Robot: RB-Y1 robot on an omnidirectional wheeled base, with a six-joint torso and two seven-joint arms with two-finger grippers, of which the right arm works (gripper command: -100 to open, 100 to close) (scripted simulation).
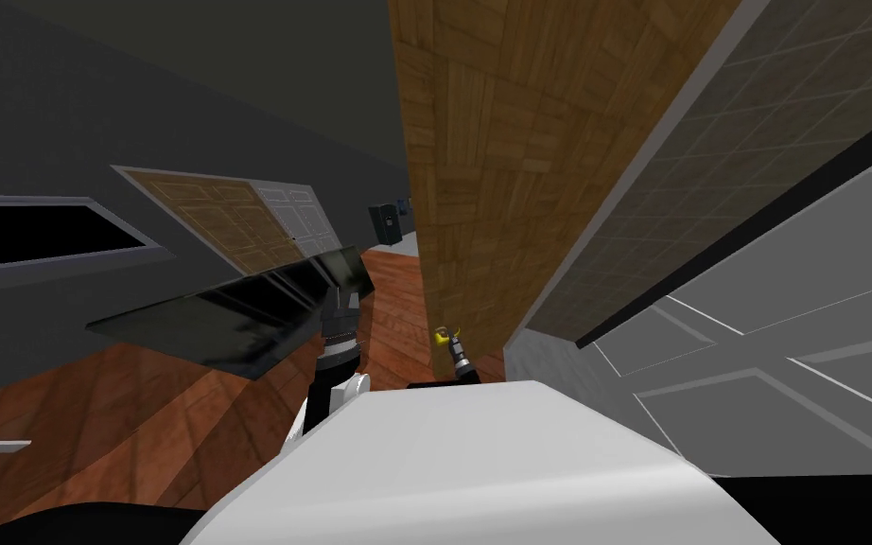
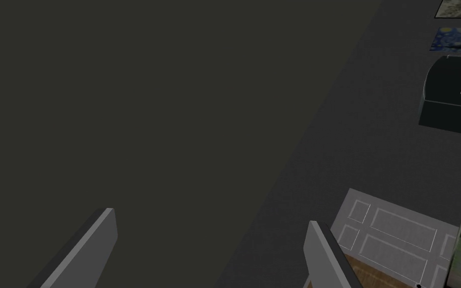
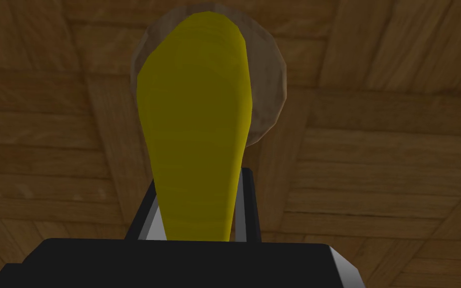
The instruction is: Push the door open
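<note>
The right tool point(image 3: 197, 210) is clenched on the yellow handle point(image 3: 194, 125) mounted on the wooden door point(image 1: 500, 170). The left tool point(image 2: 210, 217) is released, idle left of the door. Grasp judged complete; the push likely remains. Door swing cannot be told.

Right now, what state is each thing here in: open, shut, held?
wooden door, swung partly open
yellow lever handle, clamped on both sides
right gripper, shut on the yellow lever handle
left gripper, open, holding nothing
white panelled door, appears shut
</note>
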